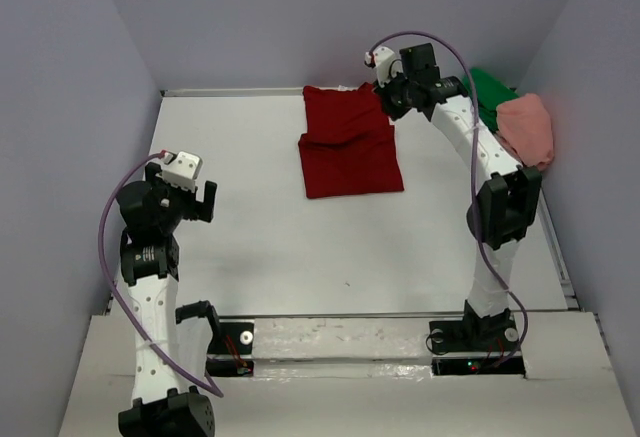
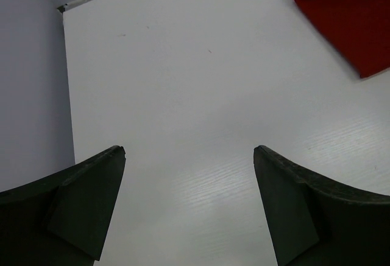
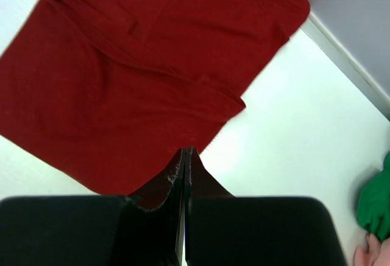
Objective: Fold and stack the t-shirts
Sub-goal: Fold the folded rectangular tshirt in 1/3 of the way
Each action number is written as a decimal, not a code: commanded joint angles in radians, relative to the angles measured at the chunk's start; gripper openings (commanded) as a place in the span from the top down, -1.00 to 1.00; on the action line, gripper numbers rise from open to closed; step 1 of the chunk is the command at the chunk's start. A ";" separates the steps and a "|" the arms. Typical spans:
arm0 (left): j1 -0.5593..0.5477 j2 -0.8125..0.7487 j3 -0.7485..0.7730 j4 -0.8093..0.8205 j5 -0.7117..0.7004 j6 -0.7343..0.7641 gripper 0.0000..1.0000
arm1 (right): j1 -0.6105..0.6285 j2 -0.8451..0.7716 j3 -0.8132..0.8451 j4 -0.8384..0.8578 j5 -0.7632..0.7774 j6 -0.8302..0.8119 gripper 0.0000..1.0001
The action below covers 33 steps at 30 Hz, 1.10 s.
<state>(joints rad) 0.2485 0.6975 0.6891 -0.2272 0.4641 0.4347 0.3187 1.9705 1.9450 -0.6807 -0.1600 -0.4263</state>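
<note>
Dark red t-shirt (image 1: 350, 152) lies part-folded. Right gripper (image 3: 184, 150) is shut and empty, well above it. Left gripper (image 2: 189, 150) gapes wide, empty, off aside.

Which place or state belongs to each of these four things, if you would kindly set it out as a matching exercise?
Things:
1. dark red t-shirt
2. green t-shirt
3. pink t-shirt
4. left gripper

Places or states:
A. crumpled at the right edge of the table
B. open above bare tabletop
C. lying flat, partly folded, far middle
D. far right corner, partly hidden behind the right arm

Pairs: 1-C, 2-D, 3-A, 4-B.
</note>
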 commanded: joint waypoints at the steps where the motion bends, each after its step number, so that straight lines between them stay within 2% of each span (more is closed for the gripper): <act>1: 0.023 -0.030 -0.013 0.045 0.054 -0.011 -0.98 | 0.020 0.114 0.132 -0.112 -0.099 0.006 1.00; 4: 0.037 -0.036 -0.013 0.049 0.053 -0.016 -0.98 | 0.046 0.246 0.317 -0.187 -0.111 0.003 1.00; 9: 0.063 -0.053 -0.017 0.051 0.068 -0.017 -0.98 | 0.092 0.353 0.417 -0.223 -0.101 -0.012 1.00; 17: 0.071 -0.041 -0.014 0.051 0.074 -0.016 -0.98 | 0.161 0.447 0.422 -0.201 -0.098 -0.026 1.00; 33: 0.083 -0.036 -0.014 0.052 0.074 -0.021 -0.98 | 0.171 0.533 0.451 -0.132 -0.050 -0.043 1.00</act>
<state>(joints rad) 0.3187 0.6647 0.6788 -0.2195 0.5182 0.4274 0.4950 2.4763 2.3333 -0.8631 -0.2287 -0.4526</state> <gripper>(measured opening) 0.989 0.009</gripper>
